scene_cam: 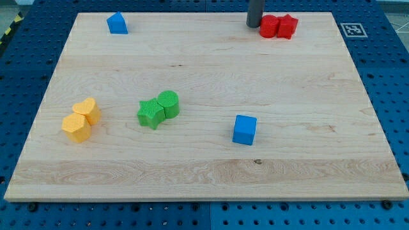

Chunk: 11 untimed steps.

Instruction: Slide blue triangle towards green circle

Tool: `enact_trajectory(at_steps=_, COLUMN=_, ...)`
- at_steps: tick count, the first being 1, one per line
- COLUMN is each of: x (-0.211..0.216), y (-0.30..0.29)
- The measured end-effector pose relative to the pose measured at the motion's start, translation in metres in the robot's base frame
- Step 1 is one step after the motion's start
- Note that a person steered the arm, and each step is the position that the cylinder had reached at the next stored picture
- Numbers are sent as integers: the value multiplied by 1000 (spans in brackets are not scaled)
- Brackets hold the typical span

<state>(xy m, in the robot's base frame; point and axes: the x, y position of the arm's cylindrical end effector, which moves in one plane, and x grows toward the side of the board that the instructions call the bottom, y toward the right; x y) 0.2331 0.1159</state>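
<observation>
Camera view: the dark rod's tip [254,25], gripperless and holding nothing, sits at upper right beside two red blocks [278,26]. Blue triangle block [117,23] lies upper left, well apart from green circle block [169,103] at centre-left.

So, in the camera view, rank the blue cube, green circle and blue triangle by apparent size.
1. blue cube, largest, though nearest the view's bottom.
2. green circle, only slightly smaller; unsure.
3. blue triangle, smallest, though farthest away.
</observation>
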Motion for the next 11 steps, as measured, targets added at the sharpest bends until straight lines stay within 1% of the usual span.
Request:
enact_trajectory(at_steps=1, x=-7, y=9)
enact_trajectory(at_steps=2, x=-40, y=-34)
enact_trajectory(at_steps=3, x=-40, y=-91)
enact_trajectory(at_steps=4, x=-12, y=-161)
enact_trajectory(at_steps=5, x=38, y=-225)
enact_trajectory(at_steps=6, x=77, y=-277)
enact_trajectory(at_steps=7, x=57, y=-349)
enact_trajectory(at_steps=8, x=-1, y=-393)
enact_trajectory(at_steps=9, x=-41, y=-386)
enact_trajectory(at_steps=10, x=-40, y=-360)
enact_trajectory(at_steps=11, x=-18, y=-360)
